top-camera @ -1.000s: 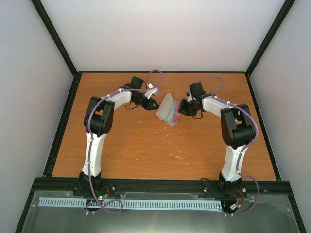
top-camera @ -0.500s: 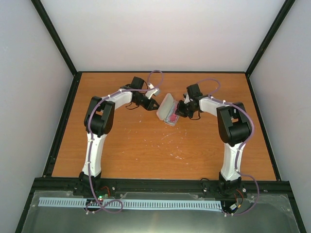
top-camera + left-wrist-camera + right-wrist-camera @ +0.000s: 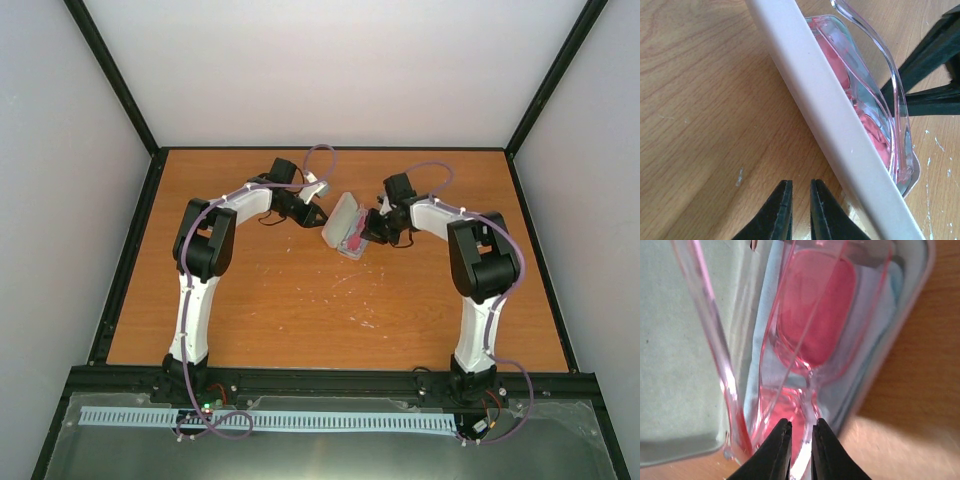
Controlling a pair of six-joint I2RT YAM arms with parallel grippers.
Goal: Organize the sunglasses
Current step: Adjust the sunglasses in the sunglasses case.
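The sunglasses (image 3: 352, 238), with a thin translucent pink frame, lie in the open light grey case (image 3: 340, 216) at the table's middle back. In the right wrist view the sunglasses (image 3: 817, 325) rest on a light blue cloth (image 3: 886, 305) in the case's tray (image 3: 912, 315), and one arm stands up along the left. My right gripper (image 3: 371, 229) (image 3: 801, 432) is shut, its tips right at the frame's near rim. My left gripper (image 3: 318, 214) (image 3: 801, 426) is shut and empty on the table behind the case's raised lid (image 3: 830, 115). The sunglasses (image 3: 860, 95) show beyond the lid.
The orange table (image 3: 300, 300) is bordered by black rails (image 3: 130, 250) and white walls. My right gripper's black fingers (image 3: 932, 75) show at the right of the left wrist view, close to the case.
My right gripper has moved left, in to the open side of the case. The left arm and the case have stayed about where they were.
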